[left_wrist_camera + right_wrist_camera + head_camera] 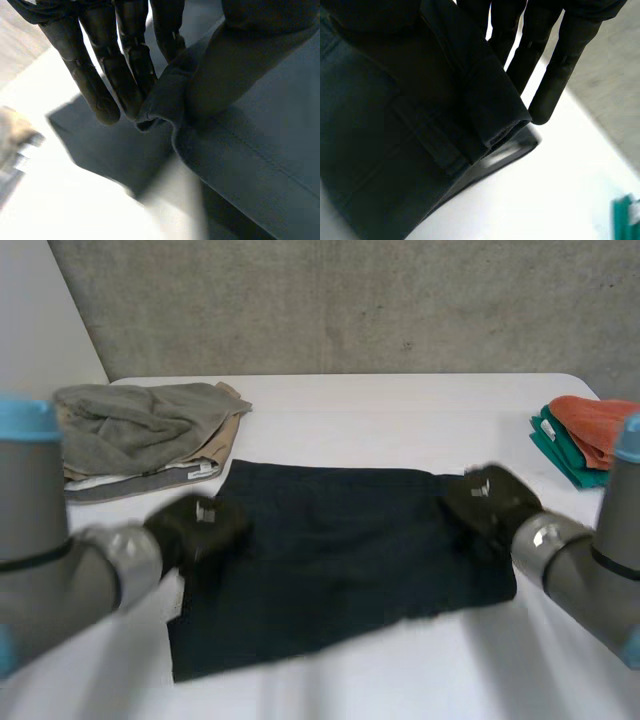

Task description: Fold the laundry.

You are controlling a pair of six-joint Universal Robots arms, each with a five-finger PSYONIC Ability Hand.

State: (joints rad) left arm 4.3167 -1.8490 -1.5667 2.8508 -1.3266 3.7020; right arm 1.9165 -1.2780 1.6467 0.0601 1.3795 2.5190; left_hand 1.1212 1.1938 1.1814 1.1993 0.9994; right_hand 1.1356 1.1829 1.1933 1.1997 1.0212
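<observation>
Left wrist view: left hand (85,70) fingers (131,60) tight on dark cloth (250,150) edge.

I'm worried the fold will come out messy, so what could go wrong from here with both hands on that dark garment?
The left hand pinches a small bunch at the edge of the dark garment, so the cloth may slip out when lifted.
The right hand grips a thin rolled edge too; if one side gives, the fold could skew.
The pile of unfolded laundry lies close beside the left hand, so a wide sweep might snag it.
</observation>
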